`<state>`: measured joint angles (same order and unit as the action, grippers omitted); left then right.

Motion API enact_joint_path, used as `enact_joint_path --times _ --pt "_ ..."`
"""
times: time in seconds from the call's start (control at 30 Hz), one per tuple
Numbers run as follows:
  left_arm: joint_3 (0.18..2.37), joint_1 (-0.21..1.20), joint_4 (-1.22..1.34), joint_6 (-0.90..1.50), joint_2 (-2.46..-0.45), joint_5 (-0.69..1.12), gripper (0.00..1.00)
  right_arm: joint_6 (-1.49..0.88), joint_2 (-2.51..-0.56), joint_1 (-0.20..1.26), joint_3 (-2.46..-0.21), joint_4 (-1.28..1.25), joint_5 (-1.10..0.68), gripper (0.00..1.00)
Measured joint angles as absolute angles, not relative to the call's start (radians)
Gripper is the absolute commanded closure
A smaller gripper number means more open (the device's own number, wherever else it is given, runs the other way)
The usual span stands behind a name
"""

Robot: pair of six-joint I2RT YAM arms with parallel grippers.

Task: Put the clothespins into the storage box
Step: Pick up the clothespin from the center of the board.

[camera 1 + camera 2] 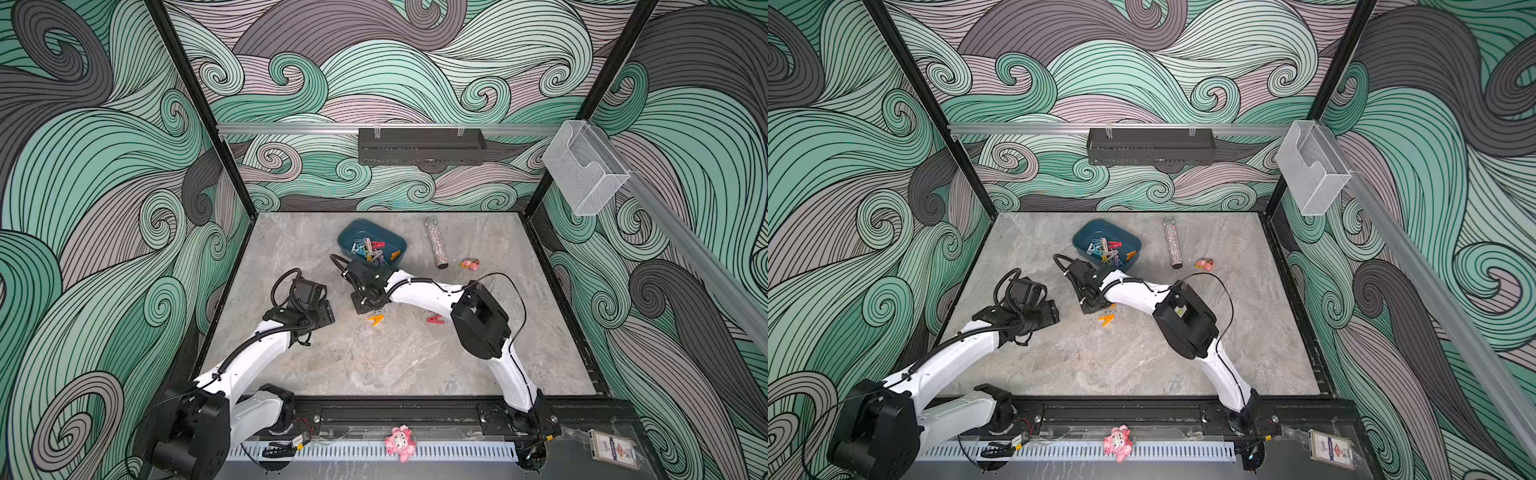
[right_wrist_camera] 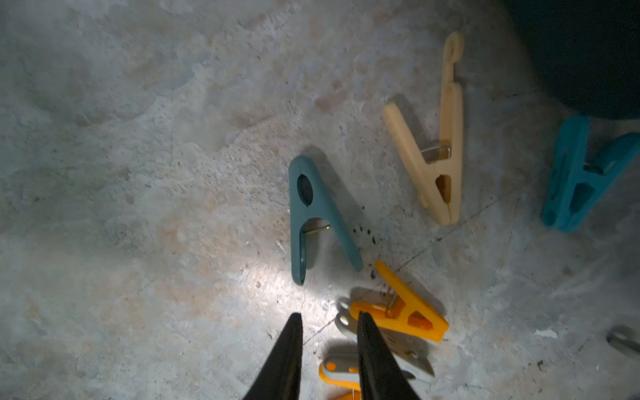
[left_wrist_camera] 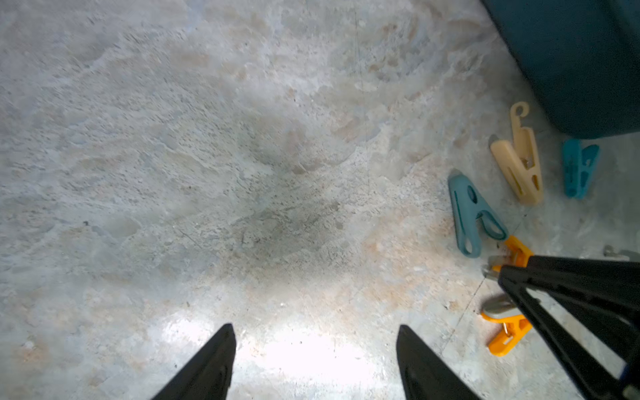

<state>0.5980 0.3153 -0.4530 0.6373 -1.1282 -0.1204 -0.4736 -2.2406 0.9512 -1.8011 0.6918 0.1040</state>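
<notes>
Right tool narrowly apart, empty, tips at orange A-shaped plastic clothespin over grey peg. Straddle 1 peg only, then clamp. Dark teal plastic storage box at its 12 o'clock. Left tool wide apart.

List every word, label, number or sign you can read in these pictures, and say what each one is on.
No text can be read in any view.
Card at the front right corner, seen in both top views: printed, with a red and blue emblem, too small to read.
Clothespins, box, glitter tube: no lettering visible.
</notes>
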Motion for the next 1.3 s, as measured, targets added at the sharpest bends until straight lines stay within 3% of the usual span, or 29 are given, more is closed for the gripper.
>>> enact_joint_path --times 0.2,0.8,0.93,1.07,1.3 --pt "0.6 0.315 -0.45 0.639 -1.14 -0.098 0.25 -0.459 -2.277 0.933 -1.835 0.691 0.101 0.71" --pt "0.601 0.315 -0.425 0.631 -1.142 -0.063 0.26 -0.39 -2.312 0.926 -1.89 0.692 0.101 0.94" --pt "0.611 0.315 -0.422 0.607 -1.142 -0.062 0.26 -0.374 -2.312 0.925 -1.89 0.693 0.103 0.92" --pt "0.635 0.315 -0.415 0.587 -1.142 -0.063 0.26 -0.376 -2.312 0.922 -1.89 0.693 0.096 0.78" --pt "0.64 0.315 -0.385 0.571 -1.142 -0.056 0.26 -0.384 -2.312 0.92 -1.89 0.692 0.083 0.78"
